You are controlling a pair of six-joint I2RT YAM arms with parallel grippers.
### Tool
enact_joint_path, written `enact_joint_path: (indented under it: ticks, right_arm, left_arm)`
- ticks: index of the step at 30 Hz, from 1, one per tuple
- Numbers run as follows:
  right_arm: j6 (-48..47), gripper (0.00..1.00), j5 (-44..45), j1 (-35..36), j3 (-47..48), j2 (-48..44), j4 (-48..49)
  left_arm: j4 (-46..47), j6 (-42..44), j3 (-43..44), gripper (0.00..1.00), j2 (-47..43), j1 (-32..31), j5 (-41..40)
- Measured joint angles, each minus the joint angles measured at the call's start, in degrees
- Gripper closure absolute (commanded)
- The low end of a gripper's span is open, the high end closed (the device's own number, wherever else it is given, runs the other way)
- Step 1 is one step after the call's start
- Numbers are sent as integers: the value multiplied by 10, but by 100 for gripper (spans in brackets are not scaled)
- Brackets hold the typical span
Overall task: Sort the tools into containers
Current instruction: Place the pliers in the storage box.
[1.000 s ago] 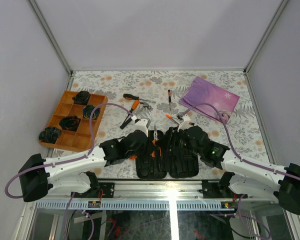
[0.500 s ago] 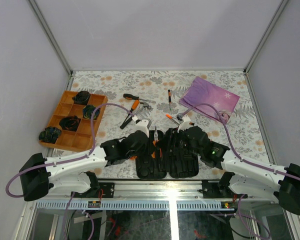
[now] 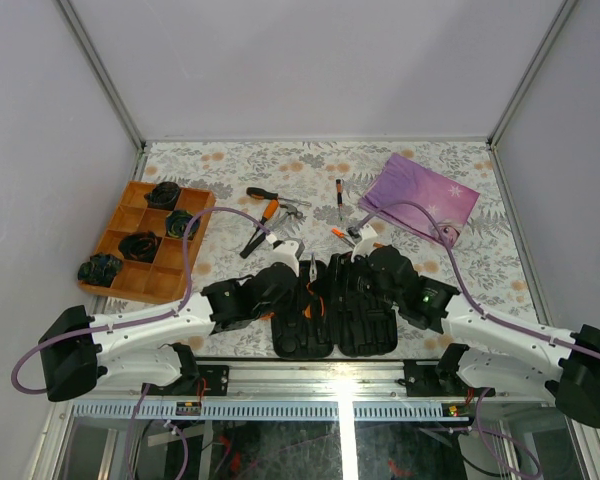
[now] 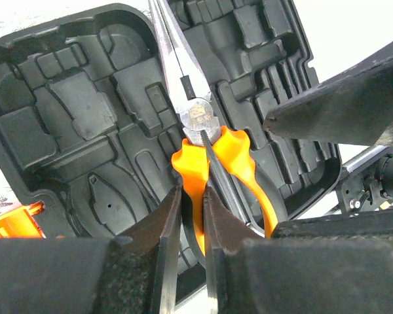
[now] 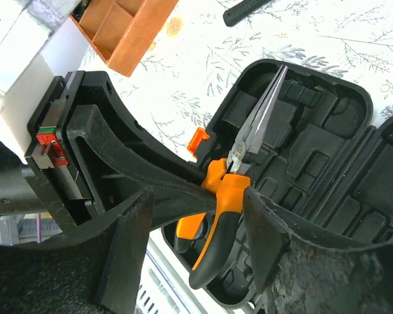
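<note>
Where the arms meet: over the open case (image 3: pixel 335 318) at the near edge of the table (image 3: pixel 230 160), both wrists bent in toward the pliers (image 4: pixel 198 118).
Case: black, lying open in two halves side by side, moulded slots facing up, a small orange latch (image 5: pixel 198 140) on one outer edge.
Pliers' look: needle-nose, steel jaws shut to a long point, orange-and-black handles spread a little.
Left gripper (image 4: pixel 191 196): fingers nearly together, clamped on one orange handle with the handle pinched between them.
Right gripper (image 5: pixel 196 216): fingers well apart, one on either side of the pliers' handles; I cannot tell whether either finger touches a handle.
Pliers' place: over the case, nose lying along the slots near the seam between the two halves; I cannot tell whether they rest in a slot or hang just above it.
Loose tools: on the table beyond the case, apart from both grippers, lie a screwdriver (image 3: pixel 339 196), a hammer (image 3: pixel 292 207) and an orange-and-black tool (image 3: pixel 260 228).
Tray (image 3: pixel 120 262): orange, divided, at the table's left side, black lumps in several compartments.
Cloth (image 3: pixel 420 195): purple, at the far right of the table, just beyond the right arm's cable.
</note>
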Motion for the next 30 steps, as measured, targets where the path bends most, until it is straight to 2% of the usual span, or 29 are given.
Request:
enact_joint_path:
  ticks: [9, 19, 25, 30]
  right_arm:
    - [-5, 36, 0, 0, 5, 21, -10]
    - [-14, 45, 1, -1, 17, 43, -37]
    - [-15, 48, 6, -1, 18, 37, -49]
    - [-16, 56, -4, -1, 18, 37, -56]
  left_arm:
    - [0, 0, 0, 100, 0, -5, -1]
    - [0, 6, 0, 100, 0, -8, -3]
    - [0, 6, 0, 100, 0, -8, -7]
    - [0, 6, 0, 100, 0, -8, -10]
